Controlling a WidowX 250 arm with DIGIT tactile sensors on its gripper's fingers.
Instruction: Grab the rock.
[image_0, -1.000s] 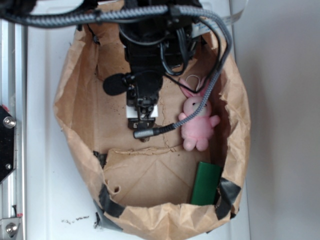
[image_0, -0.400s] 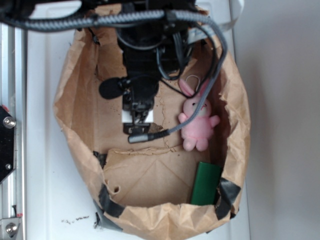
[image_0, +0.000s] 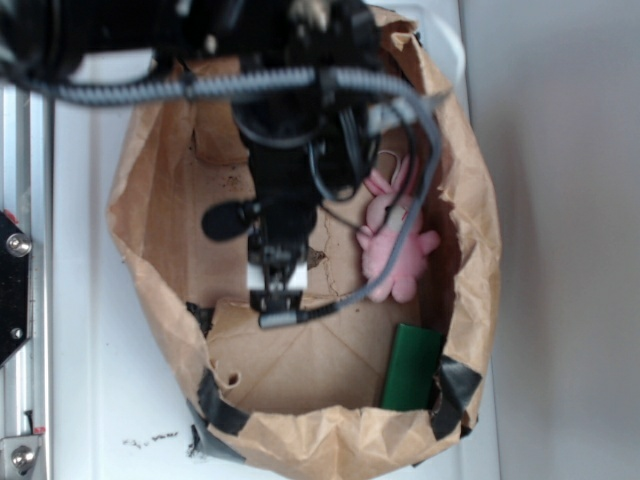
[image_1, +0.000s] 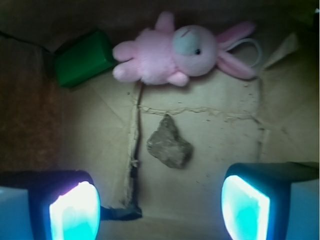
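The rock (image_1: 169, 142), a small lumpy brown-grey stone with a pointed end, lies on the brown paper floor in the wrist view. It sits ahead of my gripper (image_1: 160, 210) and roughly centred between the two glowing fingertips, touching neither. The gripper is open, with a wide gap and nothing in it. In the exterior view the gripper (image_0: 275, 300) hangs low inside the paper bag (image_0: 150, 200). There the arm hides most of the rock.
A pink plush bunny (image_0: 395, 250) (image_1: 170, 52) lies just beyond the rock. A flat dark green block (image_0: 412, 365) (image_1: 82, 57) leans in the bag's corner. Crumpled bag walls stand on all sides, and a grey cable (image_0: 400, 240) drapes over the bunny.
The arm has moved toward the bag's near end, down in the exterior view, and its cable now lies across the bunny. The jaws are still open.
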